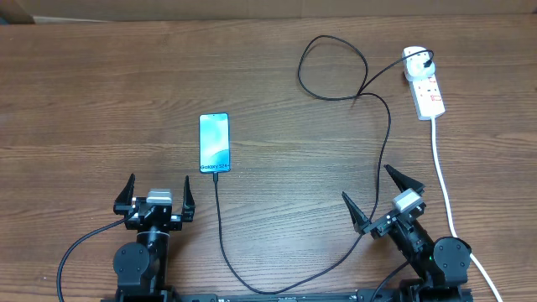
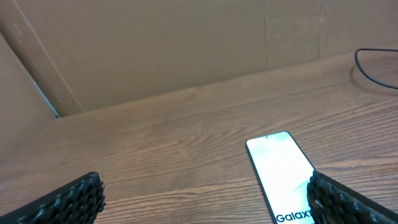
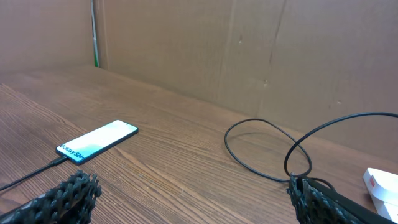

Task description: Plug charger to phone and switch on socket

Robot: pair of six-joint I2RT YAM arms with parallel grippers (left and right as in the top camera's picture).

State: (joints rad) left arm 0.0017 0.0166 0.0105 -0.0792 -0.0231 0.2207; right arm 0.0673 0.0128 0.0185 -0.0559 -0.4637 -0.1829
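Observation:
The phone [image 1: 214, 143] lies flat at mid table, its screen lit blue-white; it also shows in the left wrist view [image 2: 280, 171] and the right wrist view [image 3: 97, 141]. The charger, a thin black cable [image 1: 220, 226], has its tip at the phone's near edge, loops along the front, runs up past my right gripper, coils at the back [image 3: 264, 152] and ends at a white plug [image 1: 415, 60] in the white socket strip [image 1: 426, 88]. My left gripper [image 1: 157, 198] is open and empty, near of the phone. My right gripper [image 1: 382, 199] is open and empty, beside the cable.
The strip's thick white cord [image 1: 445, 180] runs down the right side past my right arm. A brown cardboard wall [image 2: 186, 43] stands behind the table. A corner of the strip shows in the right wrist view [image 3: 382, 183].

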